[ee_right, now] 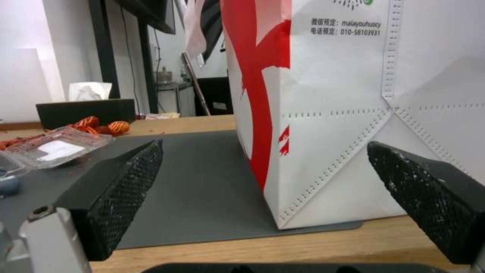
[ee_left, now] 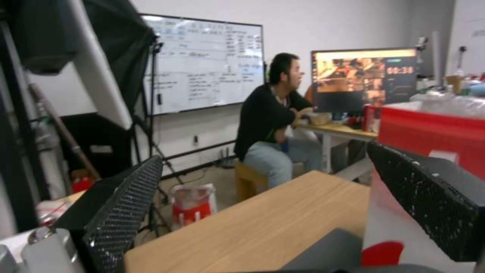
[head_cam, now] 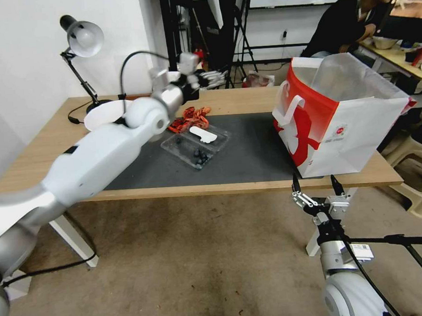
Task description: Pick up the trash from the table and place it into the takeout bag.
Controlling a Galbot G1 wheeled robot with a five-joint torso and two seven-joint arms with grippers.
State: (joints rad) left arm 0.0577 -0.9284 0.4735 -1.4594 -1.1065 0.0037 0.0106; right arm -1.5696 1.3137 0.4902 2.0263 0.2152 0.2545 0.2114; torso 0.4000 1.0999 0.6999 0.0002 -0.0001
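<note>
The red-and-white takeout bag [head_cam: 342,116] stands open at the right end of the table [head_cam: 53,148], on the dark mat [head_cam: 249,155]. Red crayfish shells lie mid-table, touching a clear plastic tray [head_cam: 196,147] that holds small dark blue pieces. My left gripper [head_cam: 208,78] hovers open and holds nothing above the table's far edge, beyond the shells; its fingers [ee_left: 126,212] stand wide apart. My right gripper [head_cam: 316,186] is open at the front edge, facing the bag's [ee_right: 354,94] near corner. The shells [ee_right: 101,125] and tray [ee_right: 55,146] lie off to one side.
A large white bowl [head_cam: 104,114] and a desk lamp [head_cam: 82,39] stand at the back left. A plastic stool [head_cam: 418,164] and a black tripod bar [head_cam: 402,239] sit right of my right arm. A small red-and-white bag [ee_left: 192,206] rests on the floor behind the table.
</note>
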